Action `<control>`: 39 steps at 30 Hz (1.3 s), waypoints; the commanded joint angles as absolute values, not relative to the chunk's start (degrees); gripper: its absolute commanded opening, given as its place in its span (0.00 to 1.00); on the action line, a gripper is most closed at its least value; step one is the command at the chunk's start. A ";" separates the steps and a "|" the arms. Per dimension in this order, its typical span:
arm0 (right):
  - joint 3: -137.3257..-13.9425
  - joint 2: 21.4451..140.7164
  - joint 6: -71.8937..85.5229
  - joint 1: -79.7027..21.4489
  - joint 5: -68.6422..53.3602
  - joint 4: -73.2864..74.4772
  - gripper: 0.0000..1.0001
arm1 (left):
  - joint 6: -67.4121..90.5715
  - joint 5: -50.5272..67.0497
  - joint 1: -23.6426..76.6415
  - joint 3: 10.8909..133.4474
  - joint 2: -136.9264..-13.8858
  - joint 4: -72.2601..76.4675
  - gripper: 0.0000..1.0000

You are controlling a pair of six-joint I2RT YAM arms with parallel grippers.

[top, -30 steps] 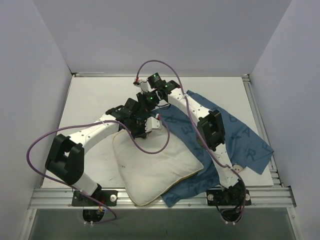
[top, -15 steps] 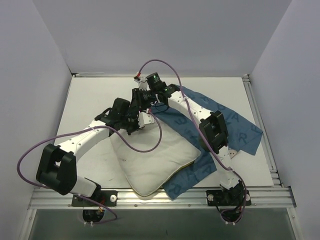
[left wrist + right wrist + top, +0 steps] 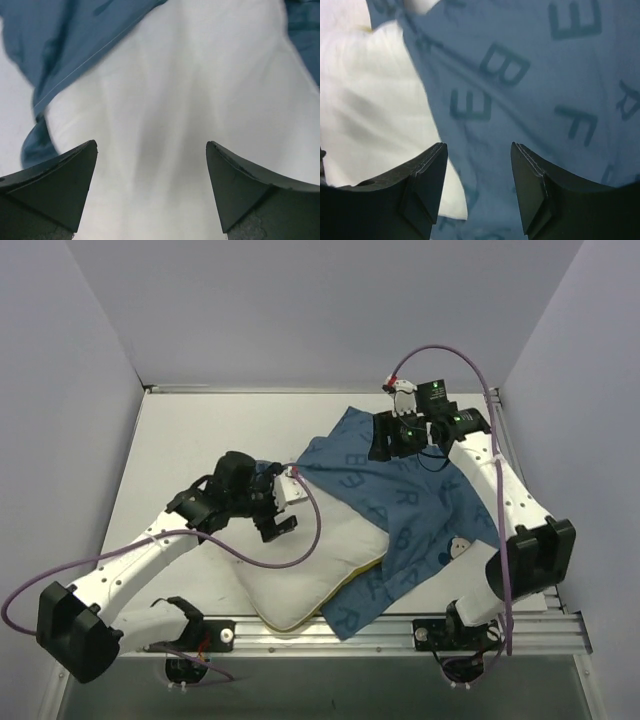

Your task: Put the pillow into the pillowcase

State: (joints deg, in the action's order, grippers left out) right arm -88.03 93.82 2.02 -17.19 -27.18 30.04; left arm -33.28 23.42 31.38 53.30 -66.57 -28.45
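The white pillow [image 3: 305, 575] lies at the near middle of the table, its yellow band [image 3: 372, 568] on the right edge. The blue lettered pillowcase [image 3: 400, 495] is draped over the pillow's far and right side. My left gripper [image 3: 281, 505] hovers over the pillow's far left corner, open and empty. In the left wrist view the left gripper [image 3: 151, 145] spans bare pillow [image 3: 175, 100], with pillowcase [image 3: 60, 40] at the upper left. My right gripper [image 3: 379, 438] stands open over the pillowcase's far edge. In its wrist view the right gripper [image 3: 477, 146] holds nothing; pillowcase [image 3: 530, 75] lies below, pillow [image 3: 370, 100] at left.
The white table [image 3: 190, 435] is boxed in by grey walls on three sides. A metal rail [image 3: 330, 626] runs along the near edge and another [image 3: 507, 475] along the right. Purple cables [image 3: 310, 525] loop off both arms.
Both grippers have opened and let go. The left arm rose almost straight up and the right arm swung to the far right. The pillowcase now lies spread over the pillow's far right part.
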 commanded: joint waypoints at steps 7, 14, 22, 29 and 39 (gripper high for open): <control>-67.87 82.36 -8.09 -25.05 -18.46 41.23 0.57 | -15.92 14.95 49.73 53.53 -75.14 -26.39 0.97; -61.44 83.84 -7.39 -24.88 -16.17 38.85 0.51 | -16.70 6.95 60.90 51.59 -81.64 -20.57 0.97; -66.97 85.08 -5.98 -24.26 -25.30 39.98 0.00 | -11.79 9.21 58.11 55.72 -90.79 -16.97 0.17; -73.03 80.86 -2.47 -27.06 -44.64 39.91 0.00 | 8.50 22.06 40.97 58.88 -81.31 -4.49 0.00; -84.19 82.43 8.86 -31.73 -48.42 26.20 0.00 | 25.48 18.63 37.17 62.94 -73.91 1.67 0.00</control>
State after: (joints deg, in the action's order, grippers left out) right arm -80.73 81.95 2.70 -31.22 -42.68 31.11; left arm 17.41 18.48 36.47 61.54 -76.60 -8.84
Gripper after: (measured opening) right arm 0.030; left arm 0.027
